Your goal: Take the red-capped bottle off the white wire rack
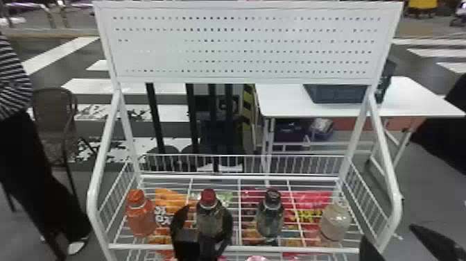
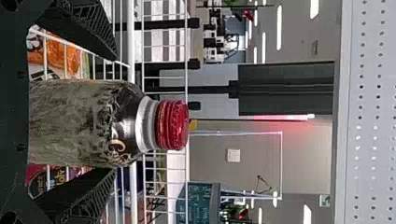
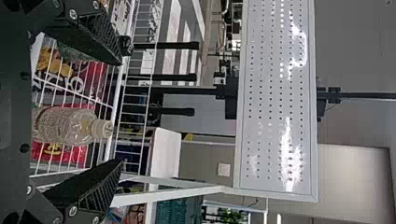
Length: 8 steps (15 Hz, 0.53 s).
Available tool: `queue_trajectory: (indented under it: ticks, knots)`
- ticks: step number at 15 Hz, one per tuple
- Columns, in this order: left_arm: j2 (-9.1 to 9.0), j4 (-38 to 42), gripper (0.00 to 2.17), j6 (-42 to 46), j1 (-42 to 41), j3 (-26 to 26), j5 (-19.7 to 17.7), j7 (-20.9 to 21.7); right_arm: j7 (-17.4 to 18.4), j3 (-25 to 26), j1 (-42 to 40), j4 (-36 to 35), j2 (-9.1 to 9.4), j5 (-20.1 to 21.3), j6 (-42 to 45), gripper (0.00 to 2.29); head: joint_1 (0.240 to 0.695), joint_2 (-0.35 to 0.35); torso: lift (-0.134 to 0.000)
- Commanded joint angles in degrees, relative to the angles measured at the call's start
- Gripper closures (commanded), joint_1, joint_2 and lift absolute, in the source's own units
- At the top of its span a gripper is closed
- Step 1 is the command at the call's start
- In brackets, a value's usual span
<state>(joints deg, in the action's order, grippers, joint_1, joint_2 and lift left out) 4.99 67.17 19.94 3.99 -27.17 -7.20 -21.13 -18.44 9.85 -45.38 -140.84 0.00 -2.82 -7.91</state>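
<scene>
You have four bottles on one rack (image 1: 312, 249): orange (image 1: 140, 220), red-capped (image 1: 209, 220), dark-capped (image 1: 269, 222), pale (image 1: 334, 222); bright packets (image 1: 170, 199) lie beneath. Your left gripper (image 1: 208, 211) stands parted around the red-capped; your right gripper (image 1: 388, 232) gapes.

I note muted light in the head view, white glare on the right wrist view's board (image 3: 275, 105), and bright ceiling lamps (image 2: 279, 28) in the left's.

Red-capped bottle (image 1: 209, 222); dark shoulder, pale neck ring; closed, upright; white wire rack's (image 1: 312, 249) front, left of middle
</scene>
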Motion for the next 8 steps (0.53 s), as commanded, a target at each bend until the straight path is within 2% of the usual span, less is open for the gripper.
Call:
queue_trajectory:
  ticks: [1,4,5,6,8]
  knots:
    - [-0.25,-2.1,0.08,0.1,1.2,0.1,-0.5,0.0,0.0,0.2,-0.2,-0.6,0.05,0.0,-0.1,0.15,0.499,0.0,0.0]
    - [-0.16,-3.3,0.1,0.0,2.1,0.4,-0.5,0.3,0.0,0.3,-0.2,-0.8,0.05,0.0,-0.3,0.15,0.499,0.0,0.0]
    - [-0.16,-3.3,0.19,0.1,2.1,0.4,-0.5,0.3,0.0,0.3,-0.1,-0.7,0.05,0.0,-0.3,0.15,0.499,0.0,0.0]
    - [-0.16,-3.1,0.39,0.0,2.2,0.5,-0.5,0.6,0.0,0.2,0.0,-0.5,0.05,0.0,-0.7,0.15,0.499,0.0,0.0]
    - [-0.07,-2.3,1.03,0.0,2.0,0.5,-0.6,1.4,0.0,0.2,0.6,-0.1,0.05,0.0,-0.8,0.15,0.499,0.0,0.0]
